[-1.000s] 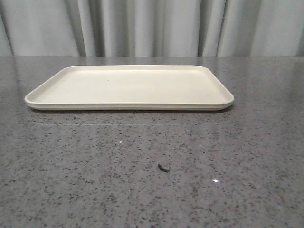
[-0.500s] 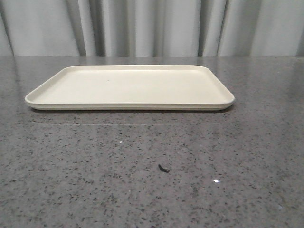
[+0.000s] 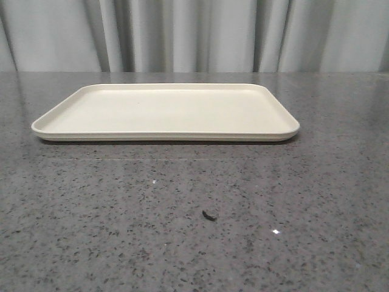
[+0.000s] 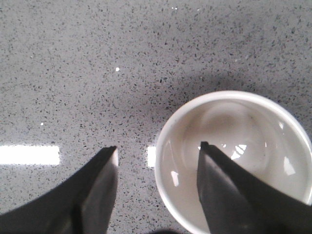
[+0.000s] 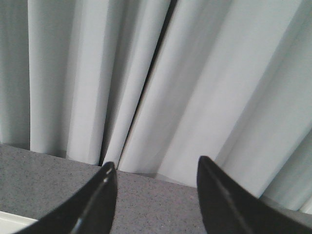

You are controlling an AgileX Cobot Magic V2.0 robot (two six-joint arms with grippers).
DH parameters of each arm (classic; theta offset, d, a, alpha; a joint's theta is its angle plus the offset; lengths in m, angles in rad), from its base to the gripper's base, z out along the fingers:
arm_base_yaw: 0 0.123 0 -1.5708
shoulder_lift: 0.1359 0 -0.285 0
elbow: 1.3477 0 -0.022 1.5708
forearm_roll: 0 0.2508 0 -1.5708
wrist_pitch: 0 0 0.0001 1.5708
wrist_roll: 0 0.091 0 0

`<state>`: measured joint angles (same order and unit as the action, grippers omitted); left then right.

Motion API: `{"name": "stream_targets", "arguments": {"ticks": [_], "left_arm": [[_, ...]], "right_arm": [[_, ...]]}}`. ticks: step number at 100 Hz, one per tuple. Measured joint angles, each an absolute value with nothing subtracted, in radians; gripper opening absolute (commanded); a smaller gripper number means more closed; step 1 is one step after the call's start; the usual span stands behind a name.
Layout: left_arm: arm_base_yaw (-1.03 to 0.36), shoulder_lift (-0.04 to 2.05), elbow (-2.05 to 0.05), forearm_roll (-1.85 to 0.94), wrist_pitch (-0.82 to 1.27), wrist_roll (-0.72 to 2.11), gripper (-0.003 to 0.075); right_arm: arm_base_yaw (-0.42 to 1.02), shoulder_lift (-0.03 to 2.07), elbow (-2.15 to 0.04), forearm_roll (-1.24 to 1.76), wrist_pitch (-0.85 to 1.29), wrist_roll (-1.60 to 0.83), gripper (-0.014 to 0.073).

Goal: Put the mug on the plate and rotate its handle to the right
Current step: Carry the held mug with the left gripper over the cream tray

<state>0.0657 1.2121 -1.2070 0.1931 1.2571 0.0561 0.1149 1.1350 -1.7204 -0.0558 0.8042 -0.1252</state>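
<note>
The cream plate [image 3: 164,109] lies flat on the grey speckled table, far centre in the front view, with nothing on it. The white mug [image 4: 243,146] shows only in the left wrist view, seen from above with its mouth open; its handle and face print are hidden. My left gripper [image 4: 158,156] is open over the mug's rim: one finger [image 4: 219,195] hangs over the mug's inside, the other finger [image 4: 97,190] is outside it over the table. My right gripper [image 5: 156,170] is open and empty, held above the table and facing the curtain. Neither gripper shows in the front view.
A small dark scrap [image 3: 209,215] lies on the table in front of the plate. A pale pleated curtain [image 3: 194,33] closes off the far edge of the table. A corner of the plate [image 5: 12,219] shows in the right wrist view.
</note>
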Motion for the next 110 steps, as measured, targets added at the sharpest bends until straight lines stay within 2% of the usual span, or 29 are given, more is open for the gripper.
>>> {"name": "stream_targets", "arguments": {"ticks": [55, 98, 105, 110], "left_arm": [[0.066, 1.271, -1.199, 0.181, 1.247, 0.056, 0.0370], [0.066, 1.271, -1.085, 0.179, 1.239, 0.056, 0.0369], [0.066, 1.271, -1.079, 0.179, 1.230, 0.056, 0.0351], [0.066, 1.271, -1.073, 0.177, 1.220, 0.056, 0.0304]], "right_arm": [[0.115, 1.135, -1.720, -0.056, 0.818, -0.125, 0.0384], [0.115, 1.135, -1.720, -0.056, 0.826, -0.125, 0.0384], [0.115, 1.135, -1.720, -0.056, 0.826, -0.125, 0.0384], [0.115, 1.135, -1.720, -0.056, 0.826, -0.125, 0.0384]]}}
